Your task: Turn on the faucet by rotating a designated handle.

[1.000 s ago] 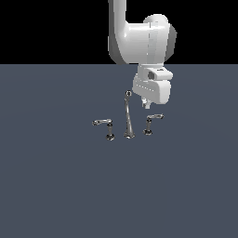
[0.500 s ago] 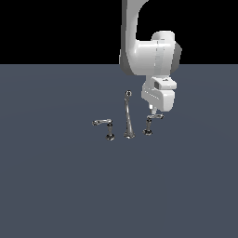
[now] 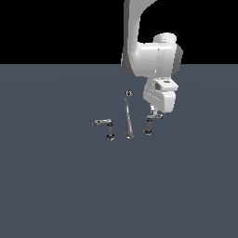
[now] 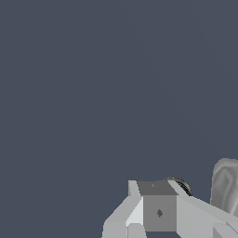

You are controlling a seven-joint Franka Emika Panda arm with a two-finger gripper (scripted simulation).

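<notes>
The handle [image 3: 148, 124] stands on the desk [image 3: 56, 186], at the exterior view's right of the spout [image 3: 128, 116]. The gripper [image 3: 155, 114] hangs at its lever's tip; I cannot tell whether it is apart or together.

Faucet [image 3: 128, 116] stands on desk [image 3: 56, 186]; handle [image 3: 149, 124] at exterior view's right of spout, gripper [image 3: 155, 113] just above it.

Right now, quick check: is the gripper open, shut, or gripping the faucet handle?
Gripper: right at the handle, at its lever end; whether it is open, shut or gripping cannot be told.
</notes>
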